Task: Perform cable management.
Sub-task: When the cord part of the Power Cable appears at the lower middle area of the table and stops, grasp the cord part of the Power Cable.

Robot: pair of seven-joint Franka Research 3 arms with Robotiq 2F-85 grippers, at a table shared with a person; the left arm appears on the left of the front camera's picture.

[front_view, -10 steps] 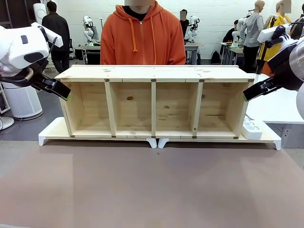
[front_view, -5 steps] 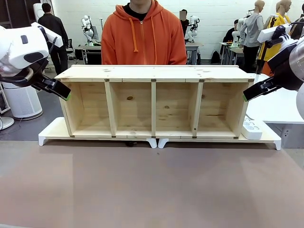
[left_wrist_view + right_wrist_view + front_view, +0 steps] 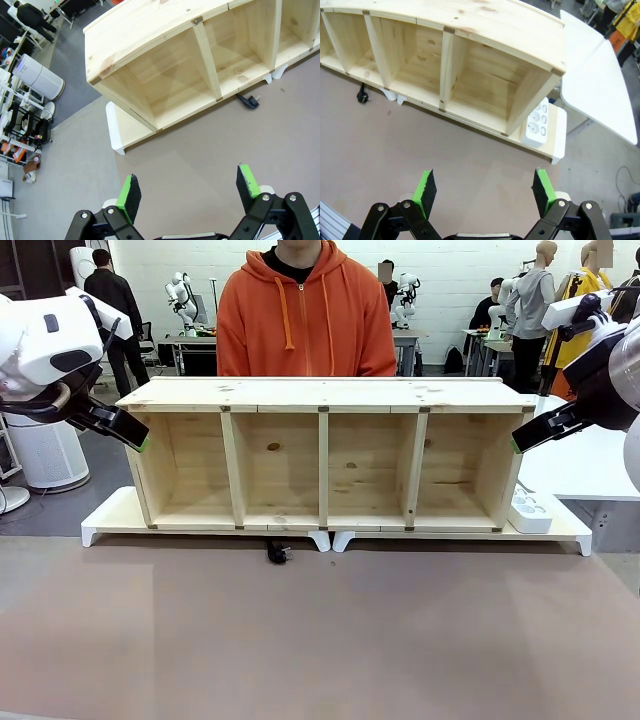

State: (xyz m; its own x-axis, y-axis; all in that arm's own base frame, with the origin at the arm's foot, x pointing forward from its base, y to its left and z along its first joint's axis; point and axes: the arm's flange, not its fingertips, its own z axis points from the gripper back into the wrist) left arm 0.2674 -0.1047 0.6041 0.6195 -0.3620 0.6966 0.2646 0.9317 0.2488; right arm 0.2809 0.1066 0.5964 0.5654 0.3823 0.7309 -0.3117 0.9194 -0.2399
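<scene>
**Plug is now showing under the shelf**

You are now seeing the cable's plug (image 3: 277, 553) lying on the worktop (image 3: 320, 640), just left of centre in the front view, right below the shelf (image 3: 320, 393). A moment ago that spot was bare. The rest of the cable is staying hidden behind the shelf. Your left pincer (image 3: 188, 187) and right pincer (image 3: 485, 186) are both hanging wide open, gripping nothing, well apart from the plug. It is probably your next thing to grab.

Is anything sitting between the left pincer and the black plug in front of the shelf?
Nothing visible does: the plug lies on bare table at the shelf's front edge, with only table between it and the left pincer.
</scene>
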